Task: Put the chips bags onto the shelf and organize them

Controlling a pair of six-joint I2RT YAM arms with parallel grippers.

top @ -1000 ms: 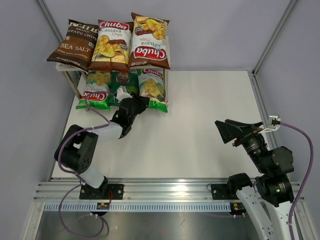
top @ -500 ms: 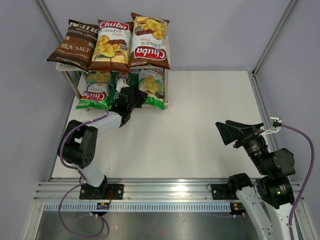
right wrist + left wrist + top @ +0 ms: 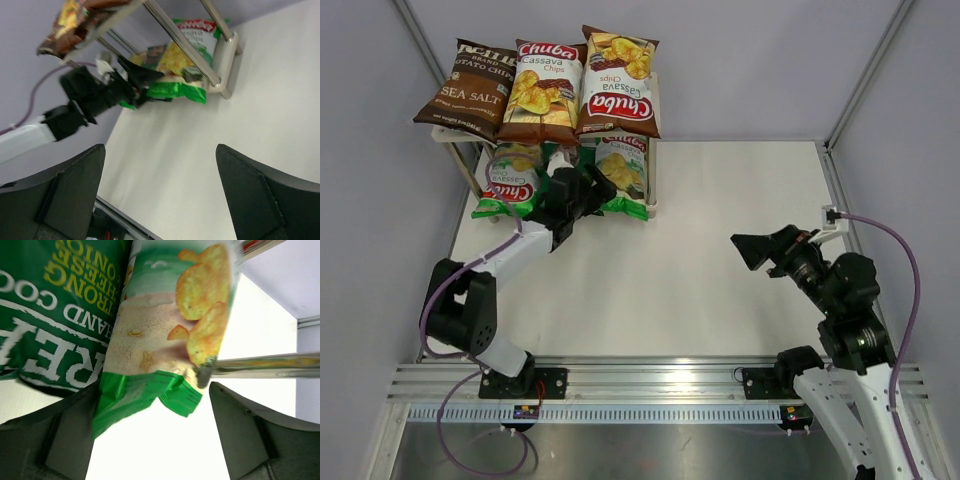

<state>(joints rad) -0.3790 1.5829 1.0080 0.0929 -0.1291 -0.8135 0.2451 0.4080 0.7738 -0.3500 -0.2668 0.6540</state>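
light: bright, even | shadows: soft | glare: chips bags (image 3: 548,90) | wrist views: blurred

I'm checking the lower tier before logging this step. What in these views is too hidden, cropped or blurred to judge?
Left wrist view: the dark green bag has its name cut off by the frame's left edge.
Top view: the left hand and the upper board of the shelf hide most of that bag.
Right wrist view: the top-tier bags are blurred and cropped by the upper edge.

From above, the left pincer (image 3: 582,186) covers most of the dark green bag (image 3: 45,310).
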